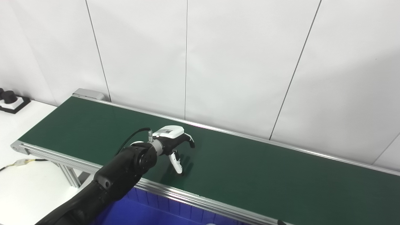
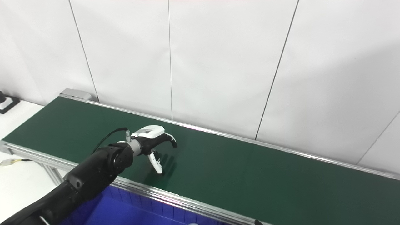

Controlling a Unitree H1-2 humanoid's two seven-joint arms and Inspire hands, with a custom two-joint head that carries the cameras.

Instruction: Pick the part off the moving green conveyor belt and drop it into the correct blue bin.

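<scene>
Here, the left hand [image 1: 173, 142] hung over the green conveyor belt [image 1: 250, 168], left of the frame's centre, reached in on a black arm [image 1: 118, 178] from the lower left corner. Fingers [image 1: 190, 140] were spread and curved downward, the thumb [image 1: 176, 162] pointing down toward the belt surface, apart from the fingers. Nothing sat between them; the hand held nothing. Its shadow lay on the belt just beneath.

A white part showed on the belt in both views, mostly hidden behind the left wrist. The belt ran as a long diagonal from the upper left of the frame to the lower right, framed by aluminium rails [image 1: 187, 195] on both long sides.

Below the near rail, at the bottom of the frame, a blue bin [image 1: 150, 211] was partly seen, with ribbed inner walls; the arm crossed over its left edge. What lay inside could not be told.

The right hand was out of view.

At the left edge, a white worktop [image 1: 28, 184] carried a small black-and-white device [image 1: 11, 101] near the upper left, and a cable with a pale connector [image 1: 23, 162] lay near the belt's end. White panelled wall [image 1: 237, 62] stood behind the belt.
</scene>
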